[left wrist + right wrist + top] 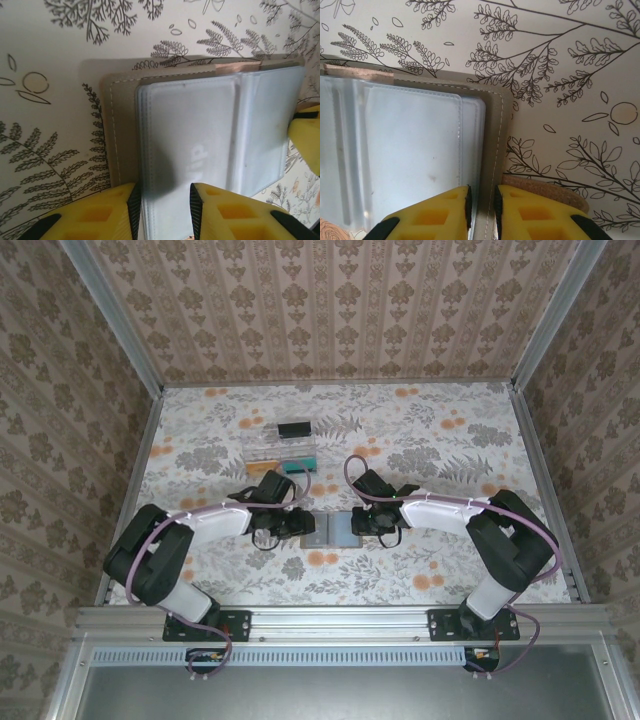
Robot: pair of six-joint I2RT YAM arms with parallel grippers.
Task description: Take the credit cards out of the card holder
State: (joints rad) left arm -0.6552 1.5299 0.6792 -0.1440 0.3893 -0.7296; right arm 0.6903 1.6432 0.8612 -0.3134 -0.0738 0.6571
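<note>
Barely started, I reckon: card holder [331, 529] lies open flat on tabletop [450, 440] between my arms, right pincer [481, 200] pinching its right edge, left pincer [163, 200] straddling an inner pocket [200, 125], grip there I cannot tell, credit cards seemingly all left to pull.

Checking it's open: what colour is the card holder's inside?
Pale grey-blue inside the card holder, clearest in left wrist view.

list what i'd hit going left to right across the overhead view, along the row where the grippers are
left arm → left gripper → card holder → right gripper → right arm
</note>
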